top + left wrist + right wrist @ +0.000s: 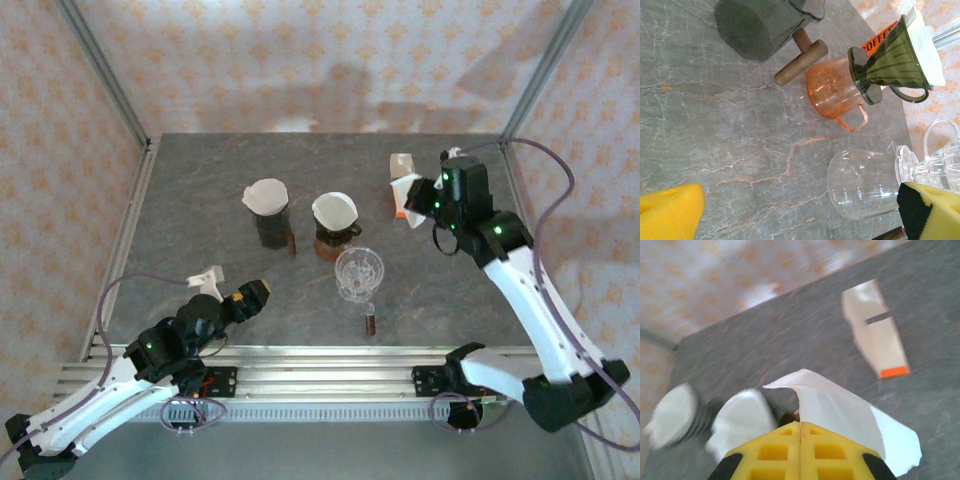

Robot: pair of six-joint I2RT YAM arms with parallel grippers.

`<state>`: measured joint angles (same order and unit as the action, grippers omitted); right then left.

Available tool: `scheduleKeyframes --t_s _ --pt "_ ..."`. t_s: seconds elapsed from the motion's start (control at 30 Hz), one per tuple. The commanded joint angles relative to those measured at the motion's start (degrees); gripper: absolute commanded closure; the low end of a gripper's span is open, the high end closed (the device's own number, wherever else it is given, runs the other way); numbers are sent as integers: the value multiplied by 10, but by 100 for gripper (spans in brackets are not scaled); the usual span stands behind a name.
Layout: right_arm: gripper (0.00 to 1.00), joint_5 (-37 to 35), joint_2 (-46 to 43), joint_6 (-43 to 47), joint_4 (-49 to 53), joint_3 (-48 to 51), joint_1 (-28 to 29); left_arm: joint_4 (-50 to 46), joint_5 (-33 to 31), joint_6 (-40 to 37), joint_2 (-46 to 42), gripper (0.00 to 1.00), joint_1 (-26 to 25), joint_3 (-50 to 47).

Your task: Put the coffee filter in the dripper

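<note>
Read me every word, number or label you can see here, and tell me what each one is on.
"OFFE": white on orange, on the filter pack; the rest is hidden behind the green dripper.
The same pack in the right wrist view: too blurred to read.
Marks on the glass carafe: too small to read.

A grey marbled desk (200,200) stands between walls of pale wallpaper with an orange pattern (300,60), and a metal post (100,70) rises at each far corner. A ribbed metal rail (330,380) runs along the near edge. Near the middle stands a dark pot (757,25) with a wooden handle (801,62). An orange glass jug (832,92) is just beside it, and a clear glass jug (860,185) stands nearer. A white packet with an orange end (404,190) is toward the far right corner.
</note>
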<state>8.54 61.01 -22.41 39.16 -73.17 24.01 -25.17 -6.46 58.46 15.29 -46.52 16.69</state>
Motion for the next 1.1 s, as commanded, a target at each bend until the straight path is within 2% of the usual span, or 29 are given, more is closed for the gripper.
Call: scheduleKeyframes --t_s 0.0,0.2,0.5,0.83,1.07 --pt "100 41 -36 14 105 -12 54 -12 -2 -1 5 0 -4 19" --pt "100 35 -47 -10 230 -58 161 -17 2 -7 20 0 -5 35" --pt "100 40 2 -52 337 -137 218 6 12 -17 55 0 -4 48" --pt "100 7 125 -39 424 -227 228 38 31 -35 100 0 -5 61" --pt "97 18 188 -30 401 -255 229 63 41 -41 117 0 -4 62"
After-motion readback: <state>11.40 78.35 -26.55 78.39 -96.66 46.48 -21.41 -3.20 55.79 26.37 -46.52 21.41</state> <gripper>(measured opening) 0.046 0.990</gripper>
